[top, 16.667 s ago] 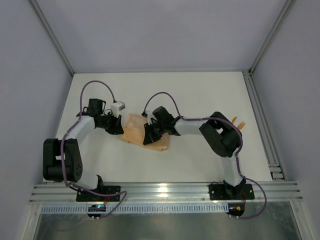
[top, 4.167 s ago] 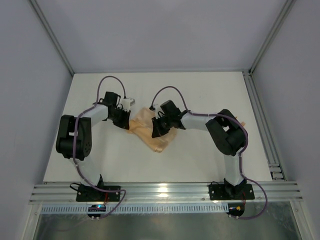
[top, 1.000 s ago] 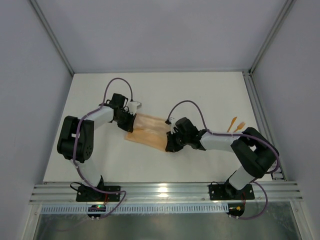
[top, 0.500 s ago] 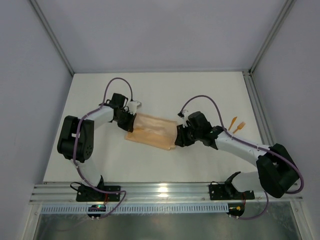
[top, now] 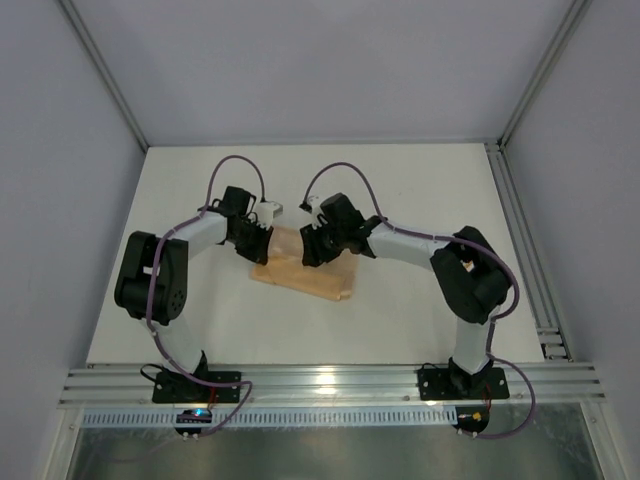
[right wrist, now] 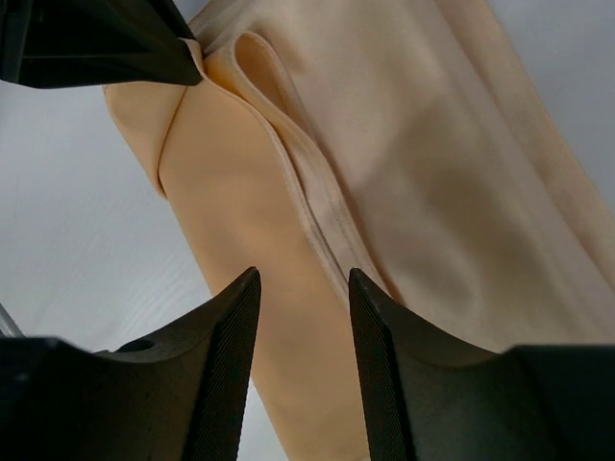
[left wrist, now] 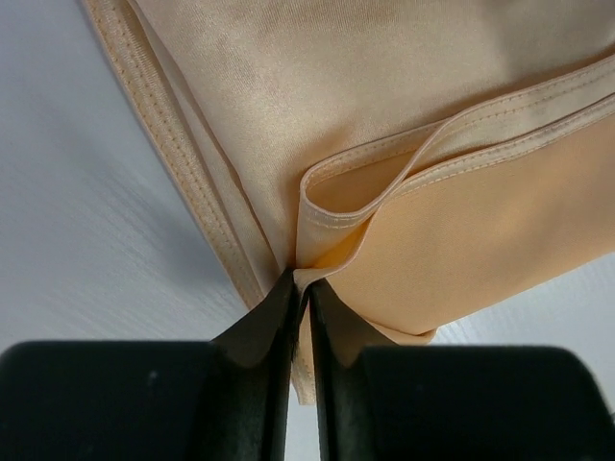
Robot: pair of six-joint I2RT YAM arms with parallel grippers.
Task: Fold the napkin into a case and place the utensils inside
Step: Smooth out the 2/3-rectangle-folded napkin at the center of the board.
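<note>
The peach-orange napkin [top: 308,279] lies folded in a broad slanted rectangle at the table's middle. My left gripper [top: 259,241] is at its upper left end. In the left wrist view it is shut on the napkin [left wrist: 384,96], pinching a hemmed fold [left wrist: 300,279] between the jaws. My right gripper [top: 313,250] hovers over the napkin's upper part, close to the left one. In the right wrist view its fingers [right wrist: 223,336] stand open above the layered napkin [right wrist: 432,144], with nothing between them. The utensils are hidden behind the right arm.
The white table [top: 420,190] is bordered by an aluminium rail [top: 527,255] on the right and a frame bar [top: 330,380] at the near edge. The right arm's elbow [top: 475,275] bulks over the table's right side. The left finger [right wrist: 96,43] shows in the right wrist view.
My right gripper has opened, let go of the napkin's right end and swung back left over the napkin toward the left gripper. The left gripper has moved down and to the right.
</note>
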